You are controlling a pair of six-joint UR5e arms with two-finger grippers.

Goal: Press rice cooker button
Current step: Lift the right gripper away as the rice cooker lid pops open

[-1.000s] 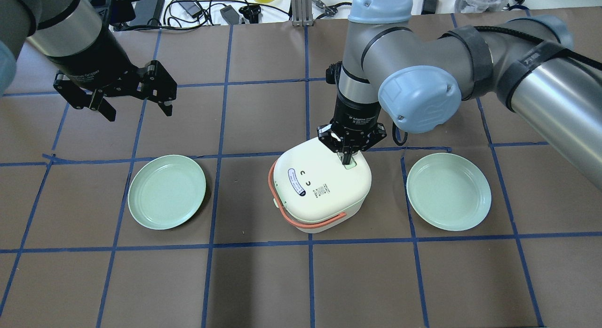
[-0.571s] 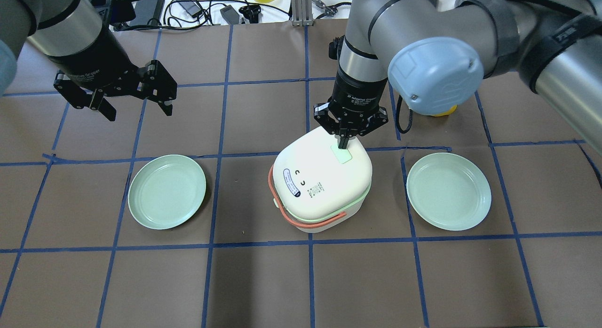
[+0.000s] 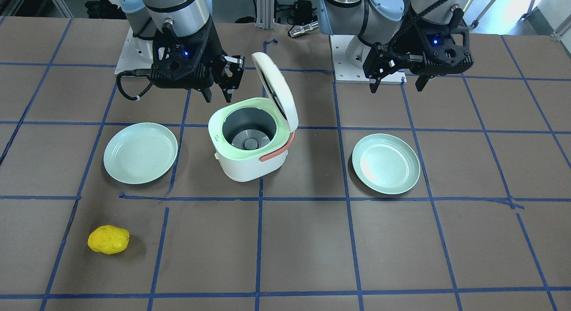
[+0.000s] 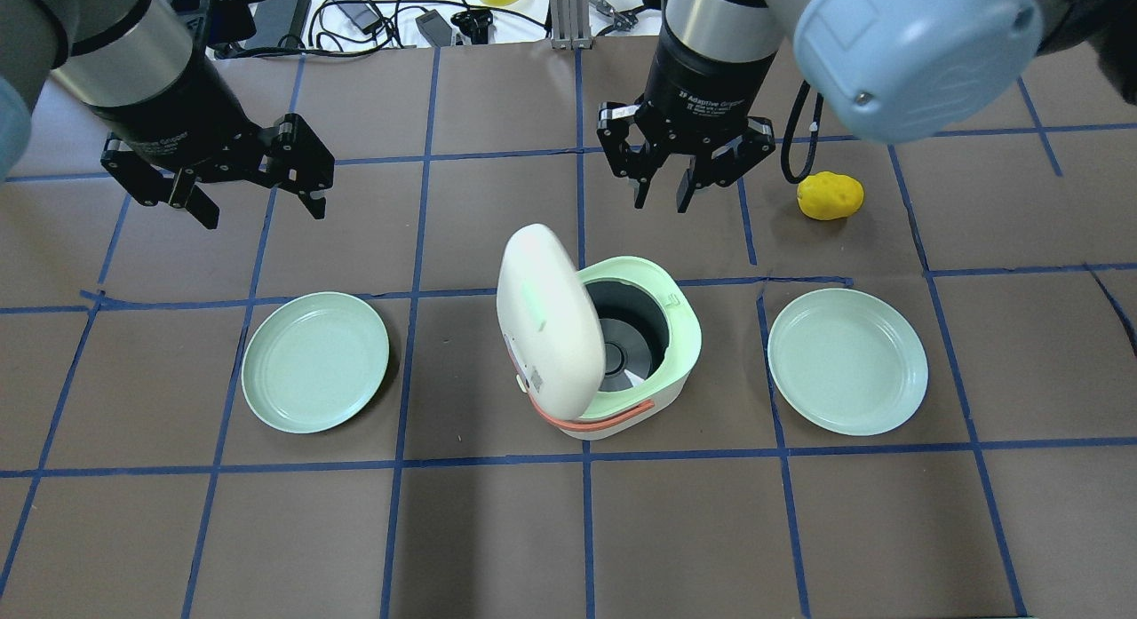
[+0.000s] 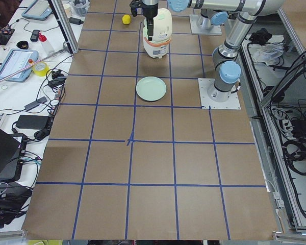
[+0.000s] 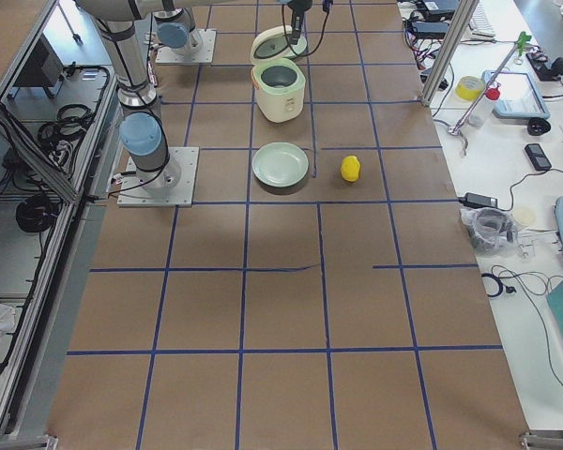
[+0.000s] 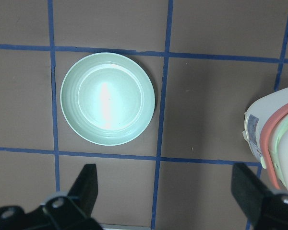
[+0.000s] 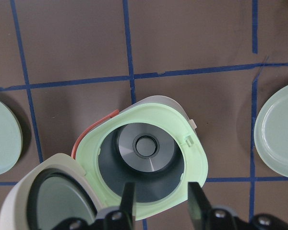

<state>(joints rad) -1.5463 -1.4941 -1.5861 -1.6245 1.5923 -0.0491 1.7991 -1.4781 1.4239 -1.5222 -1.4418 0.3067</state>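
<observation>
right gripper [image 4: 661, 202] part open and empty, raised over the table [image 4: 497, 530] just beyond the far edge of the rice cooker [image 4: 684, 330]. left gripper [image 4: 264, 212] wide open, empty, well off to the left. lid [image 4: 546, 321] standing up, pot [image 4: 635, 335] empty inside: press judged done, only a retreat remaining. left plate [image 4: 315, 361] and right plate [image 4: 846, 361] well apart from the cooker; yellow lump [image 4: 830, 195] on the table, well clear of the right gripper and far below it. room open upward and far.

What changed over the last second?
The rice cooker popped its lid open. The right claw rose off it, backed toward the table's far side and parted its fingers. The left claw, left plate and right plate stayed put.
</observation>
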